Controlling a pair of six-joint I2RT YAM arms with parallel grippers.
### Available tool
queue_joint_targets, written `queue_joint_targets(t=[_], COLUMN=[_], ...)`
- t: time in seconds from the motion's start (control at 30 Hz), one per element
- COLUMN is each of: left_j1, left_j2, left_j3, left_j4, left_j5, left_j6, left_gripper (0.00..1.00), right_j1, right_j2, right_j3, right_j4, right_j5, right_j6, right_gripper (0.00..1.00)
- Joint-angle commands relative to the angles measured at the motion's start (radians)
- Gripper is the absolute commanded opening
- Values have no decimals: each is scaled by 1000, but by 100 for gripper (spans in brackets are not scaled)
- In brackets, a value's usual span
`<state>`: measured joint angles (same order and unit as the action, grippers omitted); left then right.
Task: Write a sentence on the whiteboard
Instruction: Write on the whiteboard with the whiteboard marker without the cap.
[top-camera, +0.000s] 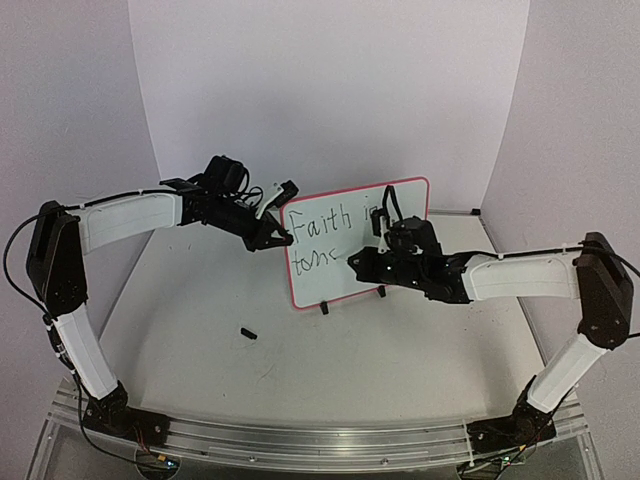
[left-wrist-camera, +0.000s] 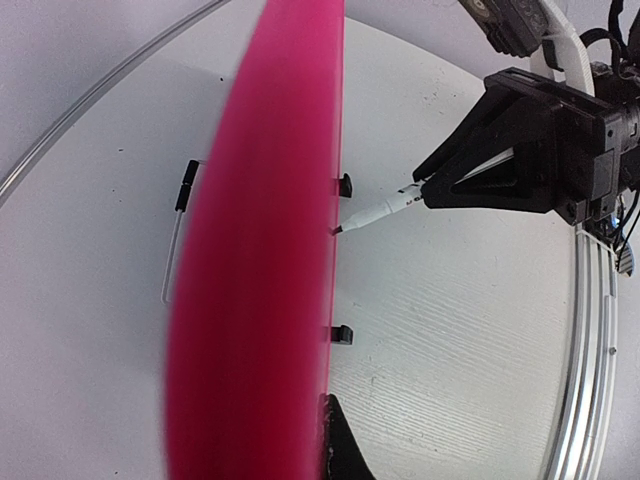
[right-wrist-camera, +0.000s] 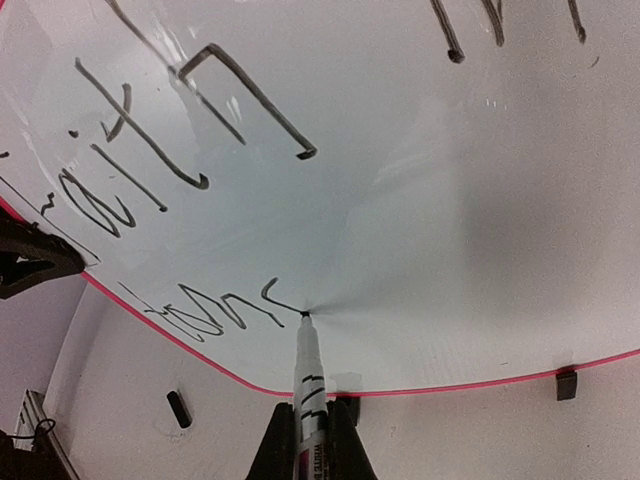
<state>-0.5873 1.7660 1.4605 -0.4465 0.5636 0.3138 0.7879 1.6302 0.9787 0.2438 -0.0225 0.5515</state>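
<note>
Right gripper (right-wrist-camera: 305, 430), nearest lens, clamps marker (right-wrist-camera: 306, 365), tip on whiteboard (top-camera: 335, 285), sentence (top-camera: 330, 228) unfinished. Board stands upright at table ctr, 12 o'clock from bases. Left gripper (top-camera: 278, 236) pinches its 9 o'clock frame edge, prob. steadying vs. pen pressure.

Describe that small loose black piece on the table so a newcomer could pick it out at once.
Find the whiteboard standing upright mid-table, its left edge clamped by the left gripper. On the table in front of its lower left corner, toward the arm bases, lies the small black piece. Unlike the board's two black feet, it lies alone, clear of the red-pink frame.
</note>
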Motion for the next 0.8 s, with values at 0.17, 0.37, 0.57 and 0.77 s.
queue_joint_targets(t=[0.17, 0.37, 0.57, 0.77], left_j1=[-5, -5, -5, -6], left_j2=[9, 7, 8, 9], left_j3=[-5, -5, -5, -5], left_j4=[-88, -87, -88, -88], left_j5=[-95, -94, -94, -94], left_j6=[58, 58, 57, 58], left_gripper=[0, 0, 0, 0], right_j1=[-9, -8, -7, -7], right_j2=[-55, -64, -55, -47], right_j3=[11, 31, 37, 48], right_j4=[-3, 1, 23, 39], right_j5=[93, 56, 19, -17], right_j6=[-10, -22, -28, -32], right_gripper=[0, 0, 0, 0])
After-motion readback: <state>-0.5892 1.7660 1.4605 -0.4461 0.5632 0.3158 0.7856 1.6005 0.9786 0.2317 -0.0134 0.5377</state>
